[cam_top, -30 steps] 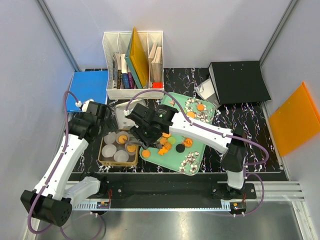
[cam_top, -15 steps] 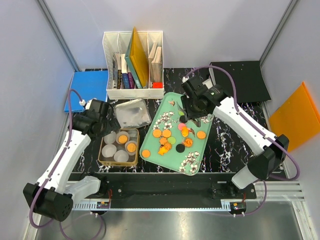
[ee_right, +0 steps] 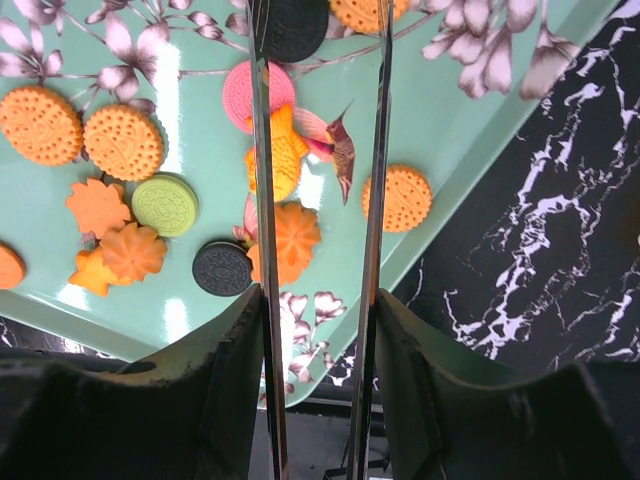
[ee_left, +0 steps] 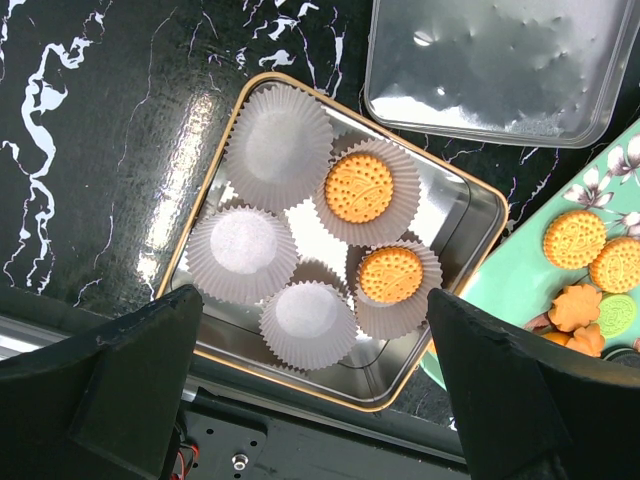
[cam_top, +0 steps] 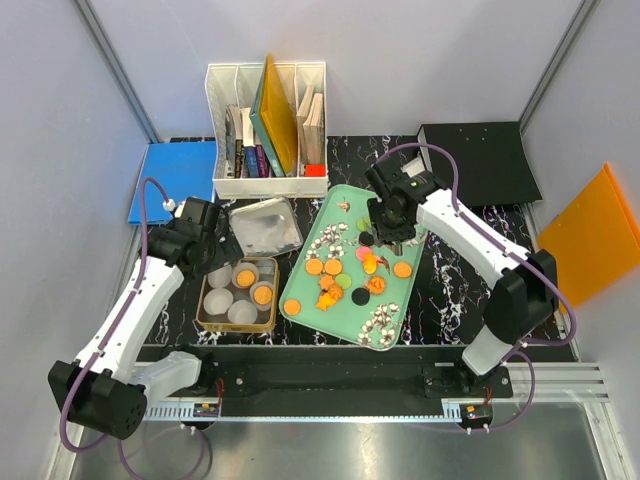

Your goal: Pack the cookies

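On the mint-green tray point(ee_right: 180, 310), right of centre, lie the loose cookies point(ee_right: 122, 140). The right wrist view shows two black discs, one green, one whole pink, three whole round orange, plus several orange flower and star shapes. Two more orange cookies point(ee_left: 358, 188) sit in the gold-rimmed tin point(ee_left: 465, 215) left of the tray, one per cup. At least five white pleated paper cups point(ee_left: 278, 145) are visible in it, three of them empty. One clear lid point(ee_left: 500, 60) lies just behind the tin.

Left gripper point(cam_top: 212, 248): above the tin, jaws spread wide, holding nothing. Right gripper point(cam_top: 388, 232): above the tray, its long thin fingers partly apart with nothing between them.

Surface: black tabletop point(ee_right: 520, 280) with white marble veining. Grey walls point(cam_top: 60, 150) enclose it. Also present are one white organiser point(cam_top: 265, 130) of books, one blue folder point(cam_top: 175, 170), one black binder point(cam_top: 480, 160) and one orange sheet point(cam_top: 590, 235).
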`<state>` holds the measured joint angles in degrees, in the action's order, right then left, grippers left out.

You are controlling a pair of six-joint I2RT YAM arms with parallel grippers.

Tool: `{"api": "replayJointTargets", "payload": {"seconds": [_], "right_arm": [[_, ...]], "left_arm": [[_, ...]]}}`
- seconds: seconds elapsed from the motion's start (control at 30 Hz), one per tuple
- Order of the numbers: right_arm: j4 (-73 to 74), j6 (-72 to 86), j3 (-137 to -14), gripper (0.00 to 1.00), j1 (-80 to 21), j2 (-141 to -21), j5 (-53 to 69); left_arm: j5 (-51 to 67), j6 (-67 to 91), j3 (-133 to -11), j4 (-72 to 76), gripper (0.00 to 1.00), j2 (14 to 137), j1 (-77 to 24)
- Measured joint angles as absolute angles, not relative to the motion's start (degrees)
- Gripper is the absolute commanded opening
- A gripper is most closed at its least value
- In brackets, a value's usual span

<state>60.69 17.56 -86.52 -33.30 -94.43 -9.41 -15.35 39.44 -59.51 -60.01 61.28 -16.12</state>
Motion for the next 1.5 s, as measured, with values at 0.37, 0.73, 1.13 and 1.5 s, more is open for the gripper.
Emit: {"api": "replayJointTargets", "payload": {"seconds": [0.37, 0.73, 1.13, 1.5], "right_arm": [[57.60, 18.24, -83.42, 0.51, -33.26, -94.70, -4.12], [56.53, 18.72, -80.75, 0.52, -33.26, -95.02, -3.29], [56.25, 19.38, -77.14, 0.49, -33.26, -95.24, -1.87], [57.04, 19.86, -78.26, 0.25, -33.26, -95.22, -1.41]], "left_arm": [[-15.09, 39.46, -59.48, -59.75, 0.99, 61.78, -16.19], [-14.98, 39.46, -59.42, -59.35, 0.99, 62.02, -16.19], [-14.94, 39.48, -58.74, -58.96, 0.99, 62.02, -16.19], [-14.83, 39.48, -58.72, -58.72, 0.99, 61.93, -16.19]]}}
